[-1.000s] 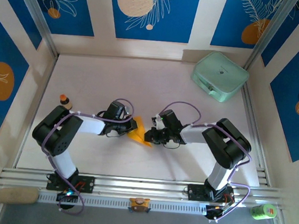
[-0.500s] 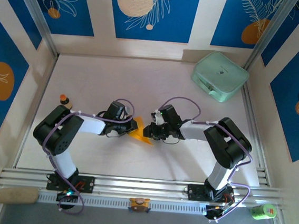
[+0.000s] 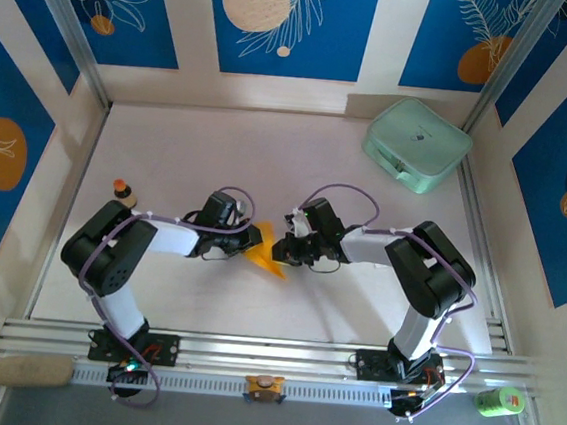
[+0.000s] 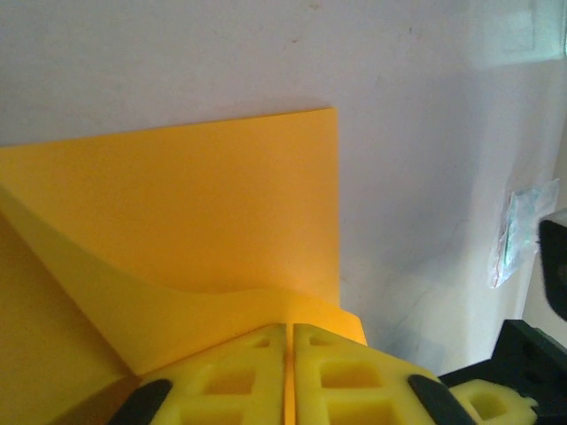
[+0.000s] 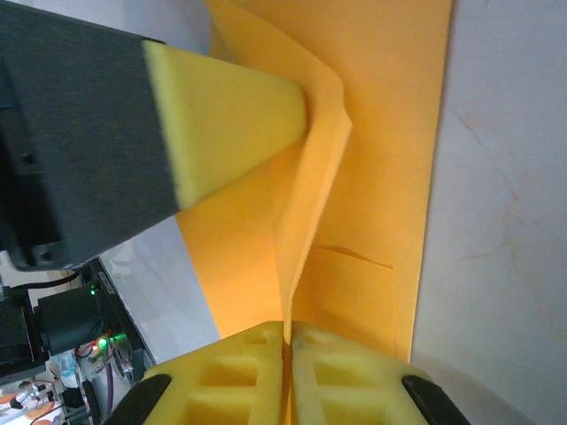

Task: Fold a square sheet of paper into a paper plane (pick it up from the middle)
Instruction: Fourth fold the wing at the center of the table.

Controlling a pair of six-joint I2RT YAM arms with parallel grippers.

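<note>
Since a second ago the right gripper point(image 3: 287, 252) is edging upward; both are pinching the paper point(image 3: 269, 261), which is lying directly between them.

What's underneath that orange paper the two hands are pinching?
The white table runs under the orange paper; beneath its lifted fold lies more paper. Anything beneath the flat part is covered.

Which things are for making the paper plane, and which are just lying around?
For the job:
orange paper sheet
left gripper and right gripper, both pinching the sheet

Just lying about:
mint-green case
little orange-capped bottle
</note>
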